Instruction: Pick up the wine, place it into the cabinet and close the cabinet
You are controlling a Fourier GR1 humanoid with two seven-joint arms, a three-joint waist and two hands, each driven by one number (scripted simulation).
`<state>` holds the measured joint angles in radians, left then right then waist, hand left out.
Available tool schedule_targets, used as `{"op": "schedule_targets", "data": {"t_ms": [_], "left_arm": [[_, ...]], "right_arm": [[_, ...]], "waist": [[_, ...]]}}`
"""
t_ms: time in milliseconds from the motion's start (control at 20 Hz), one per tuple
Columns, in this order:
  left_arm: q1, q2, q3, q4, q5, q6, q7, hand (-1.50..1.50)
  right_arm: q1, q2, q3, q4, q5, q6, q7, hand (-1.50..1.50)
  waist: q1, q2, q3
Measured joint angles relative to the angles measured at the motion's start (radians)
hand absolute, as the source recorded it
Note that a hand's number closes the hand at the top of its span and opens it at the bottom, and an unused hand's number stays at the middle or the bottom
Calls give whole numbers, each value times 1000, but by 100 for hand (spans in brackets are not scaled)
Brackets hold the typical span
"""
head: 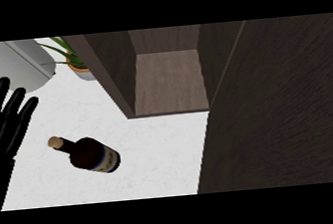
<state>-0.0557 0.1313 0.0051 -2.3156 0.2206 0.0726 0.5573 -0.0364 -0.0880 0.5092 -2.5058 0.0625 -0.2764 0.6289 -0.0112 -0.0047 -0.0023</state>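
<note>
Left hand [4, 120] rests open, fingers straight, at counter's [158, 154] left edge, holding nothing. Wine bottle [92, 154] stands near counter's front-left, untouched. Cabinet [168, 81] behind it gapes open, shelf bare; door [280, 109] swung wide. Right hand unseen. Pick, place, close all remain.

No text can be read, even on the wine bottle [90, 154] label.

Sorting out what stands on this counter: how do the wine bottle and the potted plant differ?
The wine bottle is dark with a pale cork, while the potted plant has green leaves in a light pot. The bottle is out on the open white counter; the plant is at the back, tight beside the cabinet wall. Both rest on the counter, untouched by the left hand.
</note>
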Motion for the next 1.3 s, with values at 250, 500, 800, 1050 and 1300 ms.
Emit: {"op": "schedule_targets", "data": {"t_ms": [250, 500, 800, 1050, 1300], "left_arm": [[40, -8, 12, 56, 1, -39, -75, -150], [122, -36, 3, 120, -23, -77, -186, -150], [190, -51, 22, 252, -46, -132, -351, -150], [230, -33, 68, 319, -36, -177, -438, -150], [277, -31, 93, 399, -37, -220, -535, -150]], "right_arm": [[-23, -35, -16, -2, 4, -13, 16, -150], [-35, -50, 7, -3, 11, -48, 26, -150], [-57, -72, 32, -5, 19, -85, 48, -150], [-59, -90, 63, -2, 30, -119, 38, -150], [-74, -116, 57, -1, 34, -138, 45, -150]], "waist": [[0, 0, 0], [1, -1, 0], [-4, -2, 0], [-2, -2, 0], [0, -1, 1]]}}
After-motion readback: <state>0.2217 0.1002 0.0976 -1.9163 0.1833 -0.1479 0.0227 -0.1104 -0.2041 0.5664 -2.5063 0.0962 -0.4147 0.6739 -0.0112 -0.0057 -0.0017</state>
